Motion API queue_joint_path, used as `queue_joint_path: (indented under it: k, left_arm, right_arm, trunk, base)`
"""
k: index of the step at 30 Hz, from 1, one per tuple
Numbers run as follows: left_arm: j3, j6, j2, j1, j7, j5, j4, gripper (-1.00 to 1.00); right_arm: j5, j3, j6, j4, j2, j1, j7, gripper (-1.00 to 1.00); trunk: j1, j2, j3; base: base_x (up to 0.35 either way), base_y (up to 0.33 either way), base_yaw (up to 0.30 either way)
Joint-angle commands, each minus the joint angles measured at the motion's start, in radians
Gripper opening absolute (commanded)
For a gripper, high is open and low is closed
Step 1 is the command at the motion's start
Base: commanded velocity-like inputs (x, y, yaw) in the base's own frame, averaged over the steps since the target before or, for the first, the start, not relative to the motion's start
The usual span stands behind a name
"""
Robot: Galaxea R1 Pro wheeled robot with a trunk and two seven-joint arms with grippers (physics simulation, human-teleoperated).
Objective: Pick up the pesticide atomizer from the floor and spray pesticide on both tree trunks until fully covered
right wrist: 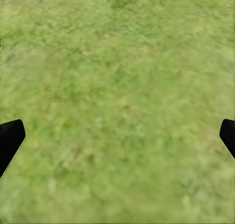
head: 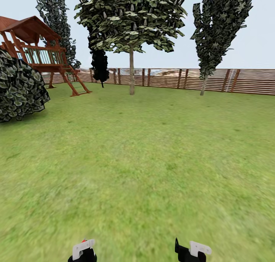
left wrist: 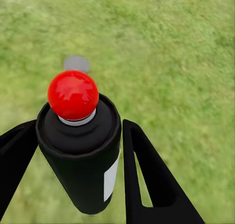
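My left gripper [left wrist: 78, 128] is shut on the pesticide atomizer [left wrist: 81, 155], a black can with a round red top [left wrist: 73, 94] and a white label. In the head view that red top peeks out at the left gripper [head: 83, 250], low over the grass. My right gripper [head: 193, 251] is open, its fingertips [right wrist: 10, 138] spread wide over bare lawn. A tree with a broad mottled green crown stands far ahead, its straight trunk [head: 131, 76] rising near the fence. Another tall leafy tree [head: 219, 29] stands to the right of it.
The lawn [head: 145, 159] stretches ahead to a brown slatted fence [head: 244, 80]. A wooden play tower [head: 40, 54] with a ladder stands at the back left, a dark leafy bush [head: 17, 88] at the left. A near-black conifer [head: 100, 65] stands by the fence.
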Motion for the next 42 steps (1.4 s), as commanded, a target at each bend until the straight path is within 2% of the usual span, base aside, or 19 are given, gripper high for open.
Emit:
queue_joint_path:
  k: [1,42]
  left_arm:
    - [-0.008,-0.005,0.001,-0.001,0.01,0.003,-0.001,-1.0]
    - [-0.008,-0.003,0.001,-0.001,0.011,0.001,-0.003,-1.0]
  right_arm:
    - [-0.01,0.008,-0.006,0.0,-0.001,-0.001,-0.006,1.0]
    - [-0.009,0.008,-0.006,0.0,-0.001,-0.001,-0.006,1.0]
  trunk:
    - [0.001,-0.002,-0.002]
    - [0.001,-0.002,-0.002]
  base:
    - [0.339,0.096,0.0]
    - [0.339,0.017,0.0]
